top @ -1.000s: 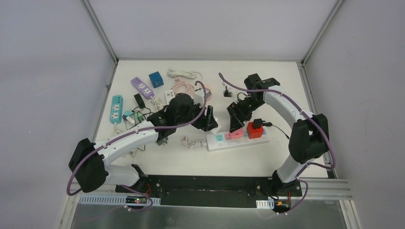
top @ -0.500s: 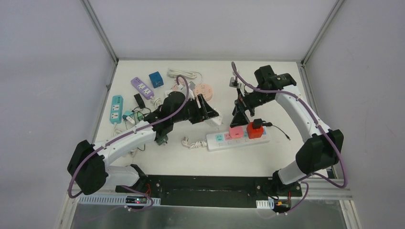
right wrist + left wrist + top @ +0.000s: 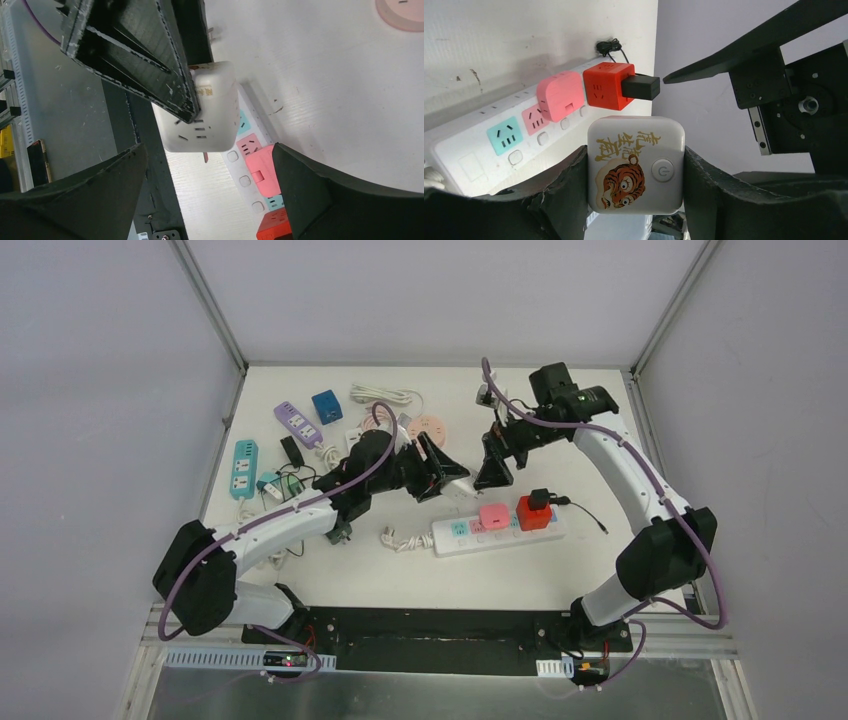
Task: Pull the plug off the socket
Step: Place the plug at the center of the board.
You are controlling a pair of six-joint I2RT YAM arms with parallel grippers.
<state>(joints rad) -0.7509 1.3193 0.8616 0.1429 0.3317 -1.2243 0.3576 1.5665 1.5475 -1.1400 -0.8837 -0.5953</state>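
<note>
Cluttered table (image 3: 600,410): sockets (image 3: 297,423), cables (image 3: 385,395). Left gripper (image 3: 636,172) pinching plug (image 3: 636,150) off power strip (image 3: 469,150); tiger print wrist-view only. Right gripper (image 3: 208,150) spread.

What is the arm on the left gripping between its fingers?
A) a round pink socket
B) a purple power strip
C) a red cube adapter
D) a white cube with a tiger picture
D: in the left wrist view the left gripper is clamped on both sides of the white tiger cube, while the red cube sits plugged into the power strip.
</note>
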